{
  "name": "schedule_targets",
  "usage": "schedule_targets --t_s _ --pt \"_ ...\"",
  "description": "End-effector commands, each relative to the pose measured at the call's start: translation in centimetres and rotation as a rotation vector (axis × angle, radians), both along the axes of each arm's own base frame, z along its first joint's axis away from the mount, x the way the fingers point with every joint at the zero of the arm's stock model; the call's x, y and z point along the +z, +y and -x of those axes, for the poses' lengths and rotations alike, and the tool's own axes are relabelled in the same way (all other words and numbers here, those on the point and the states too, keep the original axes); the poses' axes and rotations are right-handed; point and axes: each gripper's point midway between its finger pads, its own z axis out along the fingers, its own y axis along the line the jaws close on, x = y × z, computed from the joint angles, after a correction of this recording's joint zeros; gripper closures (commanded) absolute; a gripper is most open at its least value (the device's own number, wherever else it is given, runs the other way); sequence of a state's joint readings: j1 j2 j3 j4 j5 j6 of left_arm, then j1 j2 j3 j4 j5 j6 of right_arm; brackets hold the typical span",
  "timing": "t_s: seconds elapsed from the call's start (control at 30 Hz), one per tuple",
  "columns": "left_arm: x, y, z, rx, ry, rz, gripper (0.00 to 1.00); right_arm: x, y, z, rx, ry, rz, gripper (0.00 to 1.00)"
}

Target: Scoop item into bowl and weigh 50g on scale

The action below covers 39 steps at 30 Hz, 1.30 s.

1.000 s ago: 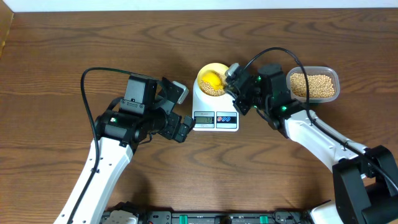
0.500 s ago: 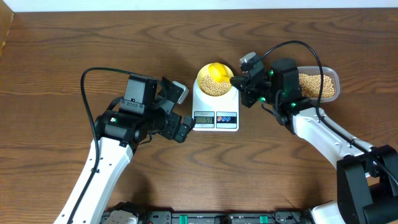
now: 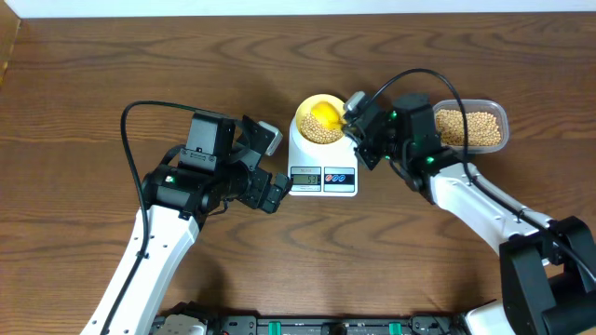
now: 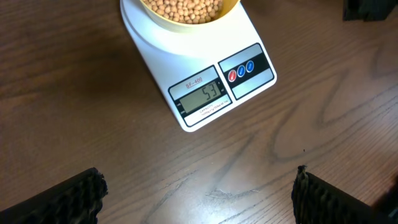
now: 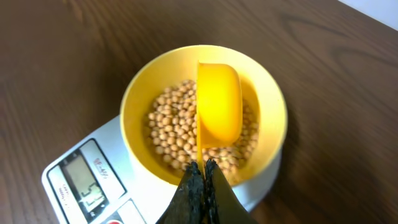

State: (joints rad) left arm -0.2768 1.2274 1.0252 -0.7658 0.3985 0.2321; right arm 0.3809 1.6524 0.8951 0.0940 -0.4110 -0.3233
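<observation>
Beans (image 5: 180, 127) fill the pale yellow bowl (image 5: 138, 87) to well below the rim, a tan heap, and the bowl sits squarely on the round platform of the white scale (image 4: 155, 46). The scale stands mid-table on the dark wood table (image 3: 93, 74), with its display (image 4: 202, 98) and coloured buttons (image 4: 241, 70) facing the robot. From the left wrist camera the readout looks like 53, though the digits are small and slanted, so take that loosely.

Over at the bowl, the right gripper (image 5: 200, 169) has its fingers pinched tight on the thin handle of the bright yellow scoop (image 5: 219, 102). The scoop head hangs over the far half of the bowl, above the beans. It shows a smooth yellow face with no beans on it.

Just right of that arm, a clear plastic tub (image 3: 470, 126) holds more of the same beans, well apart from the scale.

On the other side, the left gripper (image 4: 199, 196) is spread wide, its two dark fingertips (image 4: 78, 196) at the bottom corners of its own view. It holds nothing, hovering over bare wood just left of the scale.
</observation>
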Motion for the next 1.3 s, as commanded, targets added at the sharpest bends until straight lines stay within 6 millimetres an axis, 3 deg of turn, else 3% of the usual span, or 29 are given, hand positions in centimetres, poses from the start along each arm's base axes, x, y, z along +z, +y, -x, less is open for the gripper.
schedule_targets --t_s 0.0,0.57,0.73,0.87,1.27 --pt "0.0 -0.2 0.1 0.000 0.011 0.012 0.02 -0.8 0.4 0.3 0.025 0.013 0.008 0.99" --pt "0.0 -0.2 0.1 0.000 0.011 0.012 0.02 0.6 1.4 0.1 -0.053 0.124 -0.161 0.99" --pt "0.0 -0.2 0.1 0.000 0.011 0.012 0.02 0.6 1.5 0.1 -0.140 0.234 -0.247 0.99" --pt "0.0 -0.2 0.1 0.000 0.010 0.012 0.02 0.6 0.9 -0.2 -0.231 0.334 -0.326 0.99" --pt "0.0 -0.2 0.1 0.000 0.011 0.012 0.02 1.8 -0.9 -1.0 -0.284 0.453 -0.478 0.99"
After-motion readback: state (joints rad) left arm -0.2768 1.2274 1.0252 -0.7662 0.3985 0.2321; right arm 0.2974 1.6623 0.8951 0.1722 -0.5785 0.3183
